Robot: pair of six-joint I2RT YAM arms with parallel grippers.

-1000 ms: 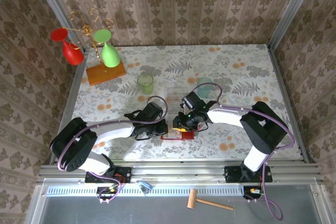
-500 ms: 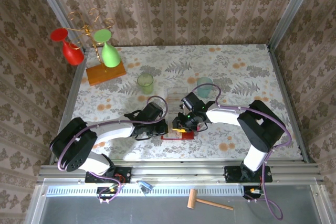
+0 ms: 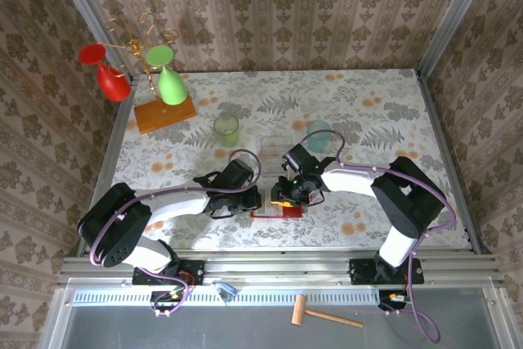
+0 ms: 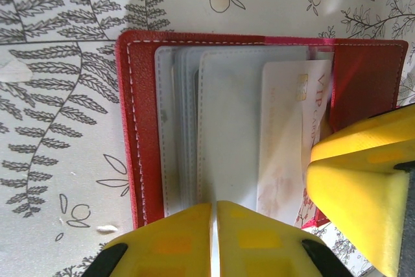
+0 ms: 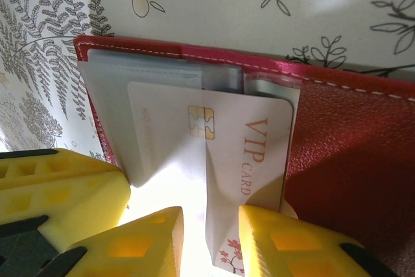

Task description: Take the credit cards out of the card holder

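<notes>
Card holder [image 4: 133, 128], lying open; pink-white card [image 5: 246, 147] part-drawn.
My right pincer [image 5: 209, 220]: jaws apart, card's end between them. Left pincer [image 4: 214, 217]: pinched together at holder's near edge. No card fully out yet; pulling remains.

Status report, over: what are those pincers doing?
Left pincer pinching clear pocket of card holder. Right pincer straddling pale card, partly pocketed. Nothing blocking.

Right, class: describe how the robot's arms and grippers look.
The left arm and right arm are white links with black joints, trailed by looping purple cables. The left gripper and right gripper have chunky yellow fingers with square recesses.
</notes>
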